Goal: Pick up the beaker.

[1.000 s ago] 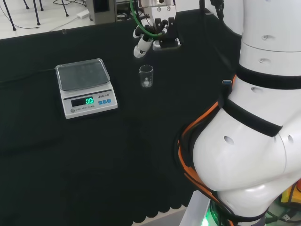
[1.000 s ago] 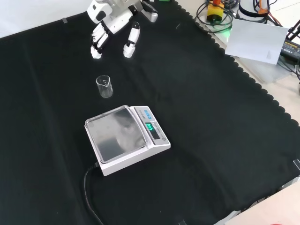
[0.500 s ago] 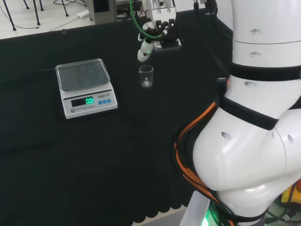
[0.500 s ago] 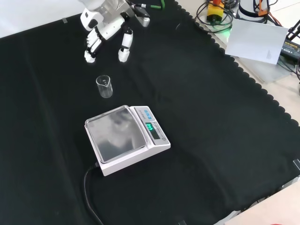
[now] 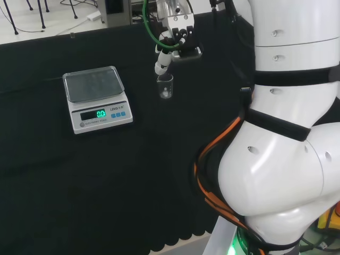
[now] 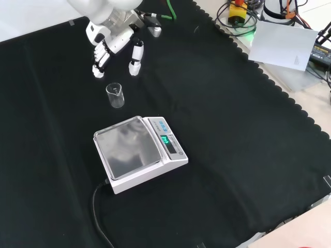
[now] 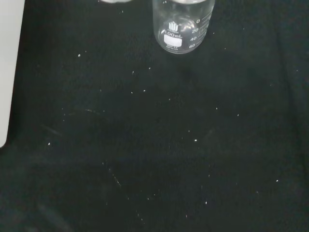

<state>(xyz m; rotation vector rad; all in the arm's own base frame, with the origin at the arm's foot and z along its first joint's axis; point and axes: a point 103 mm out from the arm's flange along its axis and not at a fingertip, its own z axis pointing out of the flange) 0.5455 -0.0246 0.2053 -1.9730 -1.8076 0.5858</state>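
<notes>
Here one small clear glass beaker (image 6: 115, 95) is seen upright just below the hand (image 6: 115, 36), fingers spread, beside one white scale (image 6: 138, 152).

beaker (image 6: 115, 95): upright on the cloth (image 6: 232, 134), just beyond your scale (image 6: 138, 153) in front view
hand (image 6: 115, 42): above, beyond beaker

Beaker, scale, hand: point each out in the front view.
beaker (image 6: 115, 96), front view, on its clear glass wall.
scale (image 6: 128, 153), front view, on the middle of its weighing pan.
hand (image 6: 115, 37), front view, on the palm above the straight fingers.
</notes>
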